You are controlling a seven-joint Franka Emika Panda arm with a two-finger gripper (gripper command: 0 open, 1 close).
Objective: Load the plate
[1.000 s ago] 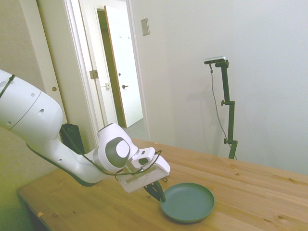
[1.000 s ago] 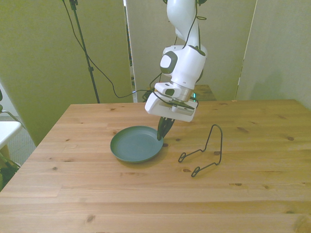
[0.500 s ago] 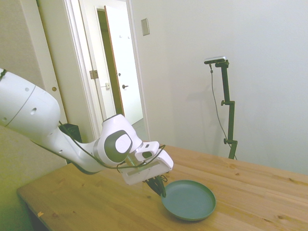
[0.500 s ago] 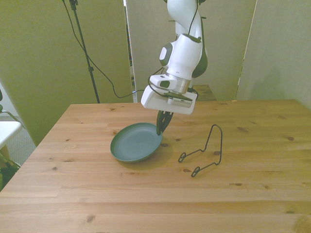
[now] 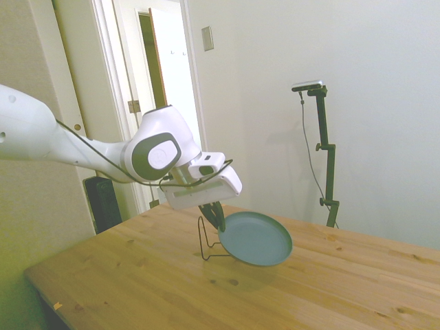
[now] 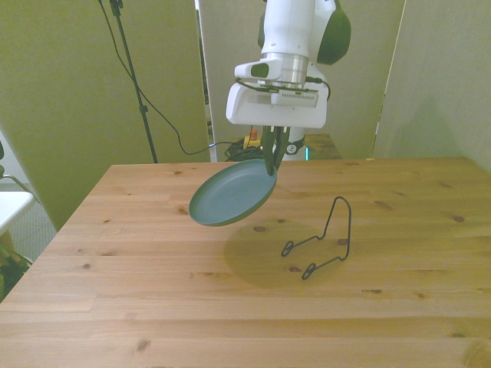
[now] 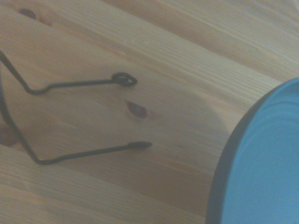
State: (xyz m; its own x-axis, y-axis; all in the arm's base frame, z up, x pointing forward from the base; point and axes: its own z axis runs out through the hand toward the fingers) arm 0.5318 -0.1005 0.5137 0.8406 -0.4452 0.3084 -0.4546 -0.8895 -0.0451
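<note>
Wire stand [image 5: 208,240] in the side view half hidden behind the plate [image 5: 256,238] and the gripper [image 5: 218,221]; only its upright loop and one foot visible. In the wrist view, plate [image 7: 261,168] cut off at the edge, only an arc of rim in frame; stand [image 7: 70,121] cropped too, its upright out of frame, everything soft and blurred

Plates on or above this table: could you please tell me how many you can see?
1. The plate hangs tilted above the table, clamped at its rim by the end effector, toward the front view's left of the wire stand. None looks hidden.
</note>
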